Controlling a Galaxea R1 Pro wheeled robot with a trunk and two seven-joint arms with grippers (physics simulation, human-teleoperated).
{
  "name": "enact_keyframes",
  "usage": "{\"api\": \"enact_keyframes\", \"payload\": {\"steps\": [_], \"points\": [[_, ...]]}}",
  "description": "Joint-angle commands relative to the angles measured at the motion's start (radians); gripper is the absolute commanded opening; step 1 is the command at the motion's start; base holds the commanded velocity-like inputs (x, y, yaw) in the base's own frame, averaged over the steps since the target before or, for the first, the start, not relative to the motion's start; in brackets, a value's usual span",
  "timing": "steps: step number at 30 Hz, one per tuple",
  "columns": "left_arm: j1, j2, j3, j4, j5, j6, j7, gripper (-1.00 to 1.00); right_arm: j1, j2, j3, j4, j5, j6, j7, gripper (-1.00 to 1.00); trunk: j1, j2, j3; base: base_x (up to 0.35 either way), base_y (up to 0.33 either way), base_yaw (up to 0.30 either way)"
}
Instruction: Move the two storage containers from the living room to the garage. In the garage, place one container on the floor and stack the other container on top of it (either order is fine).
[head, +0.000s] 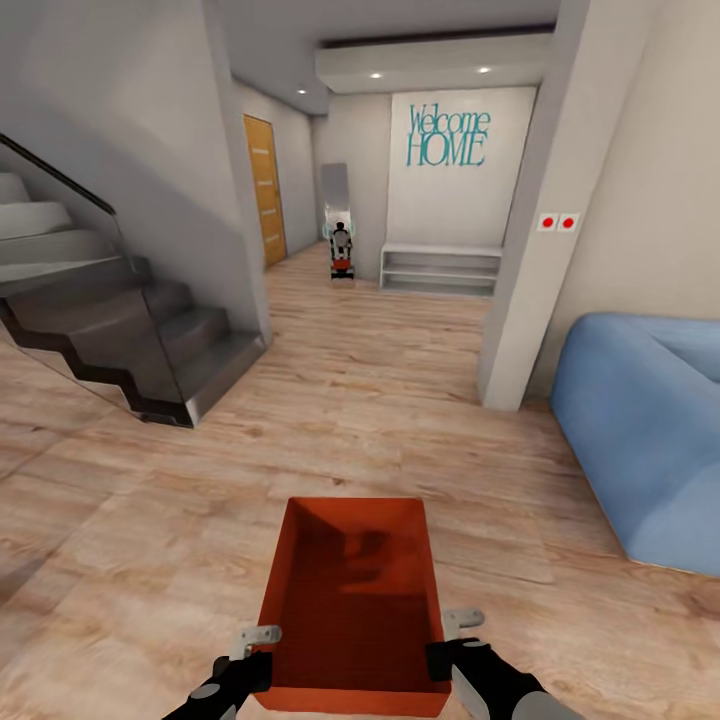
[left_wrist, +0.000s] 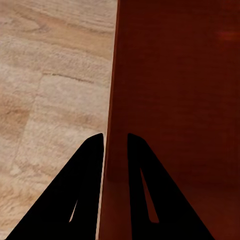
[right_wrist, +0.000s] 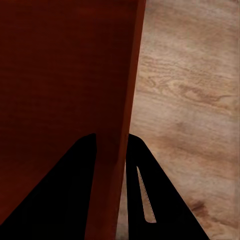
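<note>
Gripping opposite side walls, one storage container (head: 352, 600) is held low above the wood plank floor (head: 150, 520) by the left gripper (left_wrist: 115, 137) and right gripper (right_wrist: 111, 136), each pinched onto a wall, facing a hallway.

arms black with grey joints | fingers (left_wrist: 87, 190) black, tapered, slotted | wrist brackets pale grey

Both arms reach forward, low and level. The left gripper (head: 255, 655) clamps one side wall of the container (head: 352, 590), a finger on each face; the right gripper (head: 450, 645) clamps the opposite wall likewise.
</note>
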Motion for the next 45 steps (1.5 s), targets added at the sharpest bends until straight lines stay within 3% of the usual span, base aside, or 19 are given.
{"api": "enact_keyframes", "payload": {"steps": [1, 45], "points": [[-0.001, 0.001, -0.001, 0.001, 0.008, -0.004, 0.008, -1.0, 0.0, -0.008, 0.002, -0.003, 0.02, 0.008, -0.01, -1.0, 0.001, 0.0, -0.001, 0.343, 0.0, 0.0], [-0.001, 0.001, -0.001, 0.001, 0.008, -0.004, 0.008, -1.0, 0.0, -0.008, 0.002, -0.003, 0.02, 0.008, -0.01, -1.0, 0.001, 0.0, -0.001, 0.343, 0.0, 0.0]]}}
